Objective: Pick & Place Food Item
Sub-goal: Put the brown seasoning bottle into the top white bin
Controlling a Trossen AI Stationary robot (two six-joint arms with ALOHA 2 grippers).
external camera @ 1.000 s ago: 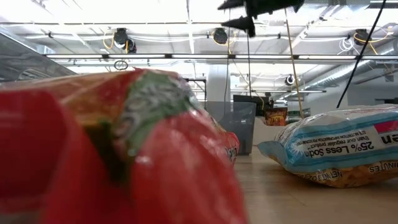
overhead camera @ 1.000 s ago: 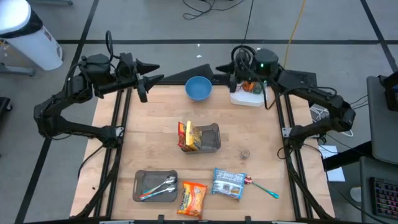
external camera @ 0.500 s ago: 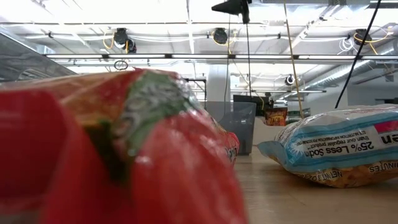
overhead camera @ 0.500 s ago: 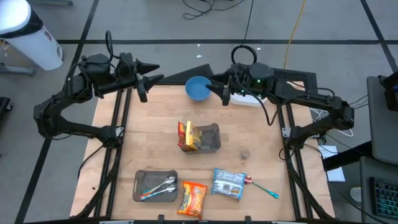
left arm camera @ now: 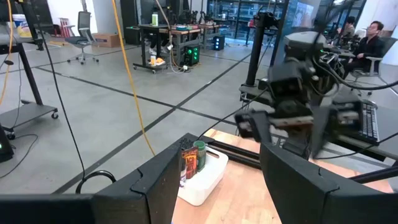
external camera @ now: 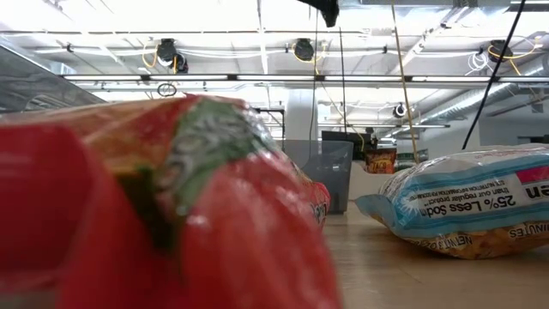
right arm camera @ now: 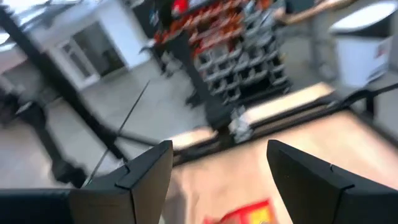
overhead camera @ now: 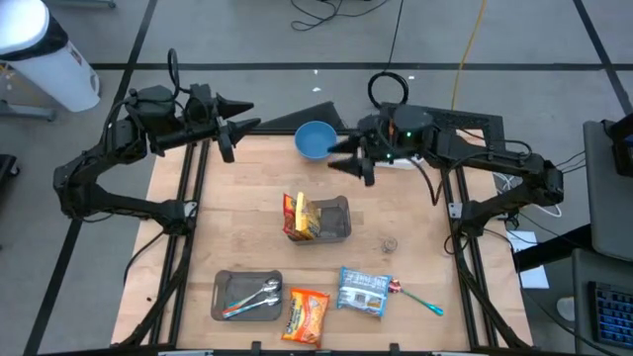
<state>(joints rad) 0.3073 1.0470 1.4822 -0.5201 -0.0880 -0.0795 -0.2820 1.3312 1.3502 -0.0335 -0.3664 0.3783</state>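
A yellow-and-red food packet (overhead camera: 296, 217) stands on edge inside a grey tray (overhead camera: 339, 222) at the table's middle. An orange packet (overhead camera: 307, 314) and a blue packet (overhead camera: 363, 292) lie flat near the front edge; in the low view they are the red-orange packet (external camera: 171, 215) and the blue one (external camera: 467, 215). My right gripper (overhead camera: 338, 158) hangs open and level beside the blue bowl (overhead camera: 313, 139), high above the table (right arm camera: 217, 180). My left gripper (overhead camera: 247, 116) waits open over the far left corner (left arm camera: 214, 186).
A second grey tray (overhead camera: 222, 281) with spoons sits at the near left. A red-tipped spoon (overhead camera: 415, 296) lies at the near right. A white box (left arm camera: 200, 174) with cans stands at the far right corner, behind my right arm (left arm camera: 298, 112).
My right gripper has swung level from over the white box at the far right corner toward the table's middle and near side, turning as it went; it stays open. In the low view it has mostly gone out of the top of the picture, only a tip still showing. The packets have not moved.
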